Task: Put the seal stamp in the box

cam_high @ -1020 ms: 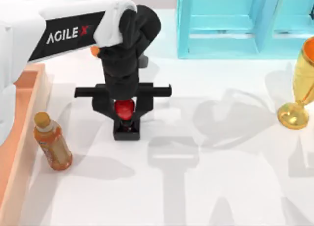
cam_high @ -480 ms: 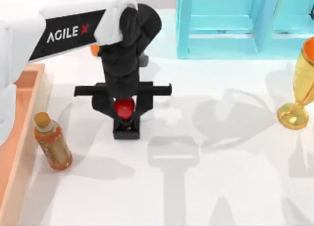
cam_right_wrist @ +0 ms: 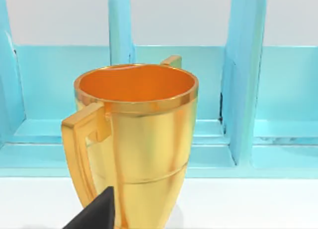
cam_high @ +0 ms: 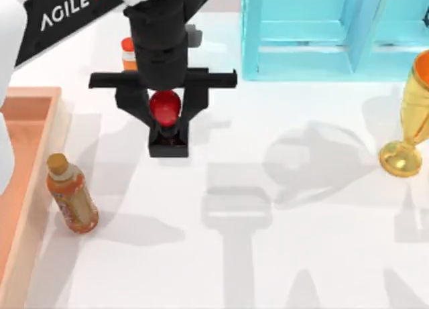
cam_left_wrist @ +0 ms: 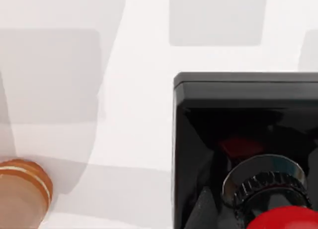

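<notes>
White table (cam_high: 322,255) — carrying box (cam_high: 27,161), amber bottle (cam_high: 70,198), gold trophy (cam_high: 405,114), blue frame (cam_high: 322,34).

This is a rendered simulation scene, not a real room: a plain white tabletop (cam_high: 322,255) carries a flat light blue shelf frame (cam_high: 301,34), a glossy gold trophy cup (cam_right_wrist: 134,139) and a bottle (cam_high: 70,195).

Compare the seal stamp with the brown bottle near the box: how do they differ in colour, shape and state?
The seal stamp has a black cube base and a round red knob; the brown bottle is orange-brown and slender with a tan cap. The left gripper holds the stamp, while the bottle stands free beside the box. Both are small.
</notes>
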